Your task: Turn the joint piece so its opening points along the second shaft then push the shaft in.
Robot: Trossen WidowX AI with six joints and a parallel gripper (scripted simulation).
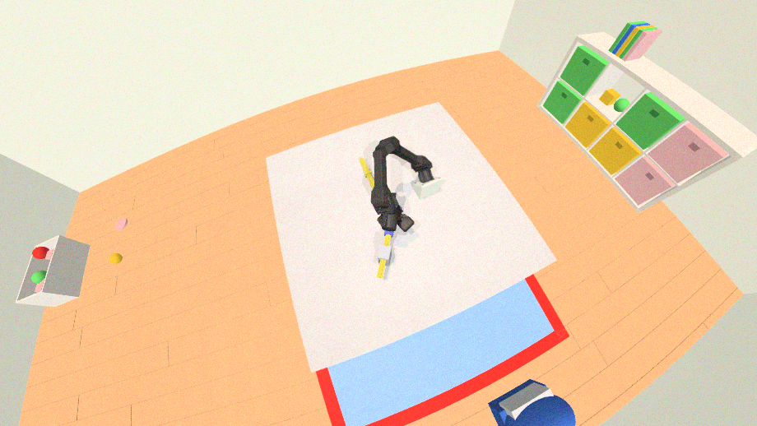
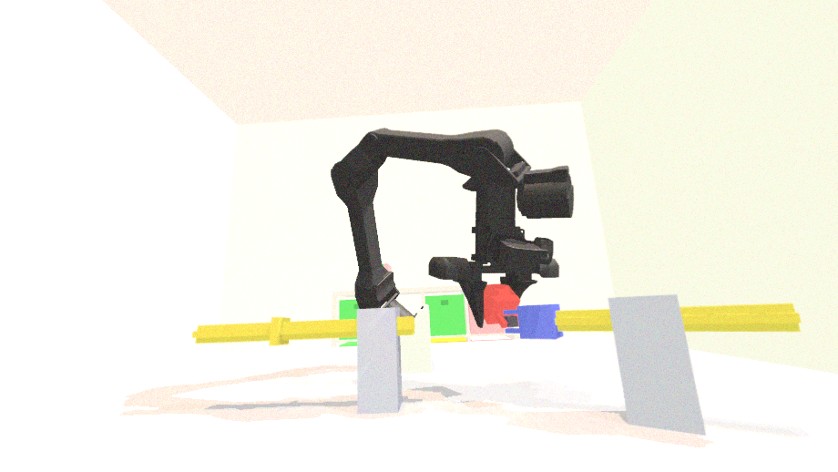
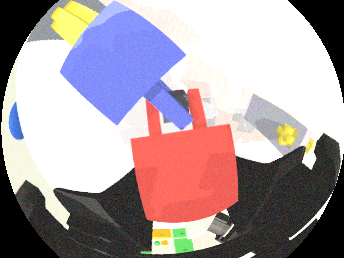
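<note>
My gripper point(image 2: 498, 305) point(image 3: 185, 182) is shut on the red joint piece point(image 2: 501, 297) point(image 3: 184, 167), one finger on each side. Its opening is hidden; its two prongs meet the blue yoke point(image 1: 388, 233) point(image 2: 540, 321) point(image 3: 117, 60) at a dark hinge part. The yoke ends the first yellow shaft point(image 1: 380, 270) point(image 2: 739, 317) point(image 3: 72, 22), held by the tilted grey block point(image 1: 384, 252) point(image 2: 653, 363). The second yellow shaft point(image 1: 364, 164) point(image 2: 234, 333) point(image 3: 286, 135) passes through the other block point(image 2: 378, 369) point(image 3: 265, 115). Its tip is apart from the red piece, off to its side.
The second shaft has a yellow collar point(image 2: 280, 331) outside its block. The arm's pale base point(image 1: 426, 187) point(image 2: 419, 352) stands behind that block in the exterior view. The arm arches over the table point(image 1: 328, 296) and hides the gripper in the top view. A shelf point(image 1: 609, 39) stands far off.
</note>
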